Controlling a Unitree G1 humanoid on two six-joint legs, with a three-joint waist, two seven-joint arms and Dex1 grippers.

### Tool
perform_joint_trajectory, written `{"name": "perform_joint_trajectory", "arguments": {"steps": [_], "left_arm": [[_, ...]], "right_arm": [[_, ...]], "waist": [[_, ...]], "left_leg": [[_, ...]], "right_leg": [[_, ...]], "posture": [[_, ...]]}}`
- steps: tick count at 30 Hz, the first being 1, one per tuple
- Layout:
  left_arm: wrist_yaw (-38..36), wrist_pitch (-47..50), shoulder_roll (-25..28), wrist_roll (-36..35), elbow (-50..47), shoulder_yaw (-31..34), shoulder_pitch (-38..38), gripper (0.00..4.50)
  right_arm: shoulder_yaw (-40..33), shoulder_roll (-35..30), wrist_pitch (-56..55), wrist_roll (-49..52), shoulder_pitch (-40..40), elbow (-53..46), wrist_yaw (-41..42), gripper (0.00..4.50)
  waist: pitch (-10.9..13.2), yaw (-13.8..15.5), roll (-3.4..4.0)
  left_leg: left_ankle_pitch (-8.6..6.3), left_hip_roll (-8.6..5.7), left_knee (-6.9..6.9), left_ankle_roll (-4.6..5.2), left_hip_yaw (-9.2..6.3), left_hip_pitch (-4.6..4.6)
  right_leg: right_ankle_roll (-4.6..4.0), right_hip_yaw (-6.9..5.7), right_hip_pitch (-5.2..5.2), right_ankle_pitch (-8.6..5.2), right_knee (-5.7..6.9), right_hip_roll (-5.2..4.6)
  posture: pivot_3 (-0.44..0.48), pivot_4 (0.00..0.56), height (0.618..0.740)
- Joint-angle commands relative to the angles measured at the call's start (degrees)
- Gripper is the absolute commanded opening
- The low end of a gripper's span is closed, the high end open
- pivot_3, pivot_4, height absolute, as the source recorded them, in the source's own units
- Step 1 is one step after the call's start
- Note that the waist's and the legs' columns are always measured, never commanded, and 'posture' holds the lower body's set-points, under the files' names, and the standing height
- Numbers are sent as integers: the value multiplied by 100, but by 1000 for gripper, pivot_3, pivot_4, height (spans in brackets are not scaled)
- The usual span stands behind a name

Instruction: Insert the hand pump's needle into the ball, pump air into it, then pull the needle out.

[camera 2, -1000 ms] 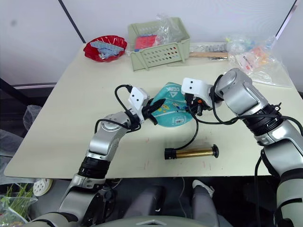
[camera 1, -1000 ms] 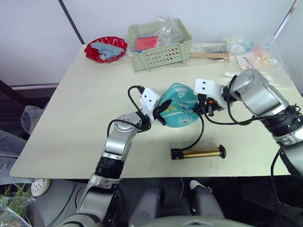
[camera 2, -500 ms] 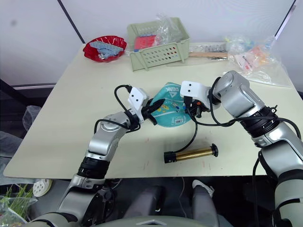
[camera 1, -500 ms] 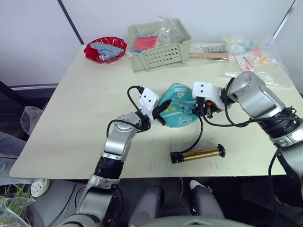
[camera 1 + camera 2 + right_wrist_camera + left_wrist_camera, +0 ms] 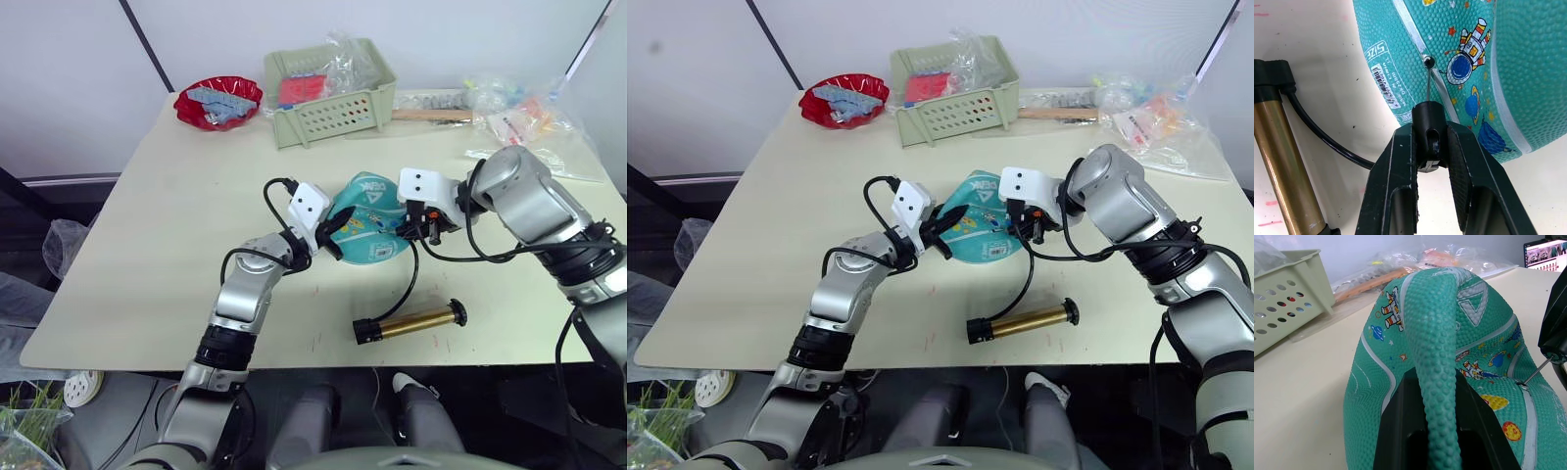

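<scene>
The right gripper's [image 5: 1429, 147] jaws are clamped on the black fitting of the needle [image 5: 1427, 83], whose tip sits at the valve of the ball [image 5: 370, 233] just ahead of them. The left gripper's [image 5: 1432, 431] jaws pinch a raised fold of that limp ball. The hand pump [image 5: 409, 321] lies on the tabletop [image 5: 167, 235], nearer the table's near edge than the right jaws. If the push goes off-axis, the needle could bend or skid off. Well beyond both jaws, a red bowl [image 5: 218, 102] holds bluish pieces, and a green basket [image 5: 331, 93] holds packets.
</scene>
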Motion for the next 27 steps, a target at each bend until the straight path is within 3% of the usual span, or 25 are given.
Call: {"name": "perform_joint_trajectory", "arguments": {"steps": [1,27], "left_arm": [[-123,60,-9,71,116,-244,99,2],[-164,63,3,71,118,-286,186,2]], "right_arm": [[-217,34,-78,55,-131,-91,33,329],[-206,331,-274,29,-42,-40,-131,329]], "waist": [[0,0,0],[-3,-19,1]], "left_leg": [[0,0,0,0,0,0],[0,1,0,0,1,6]], "right_leg": [[0,0,0,0,0,0],[-1,4,0,0,7,2]], "posture": [[0,150,740],[0,150,740]]}}
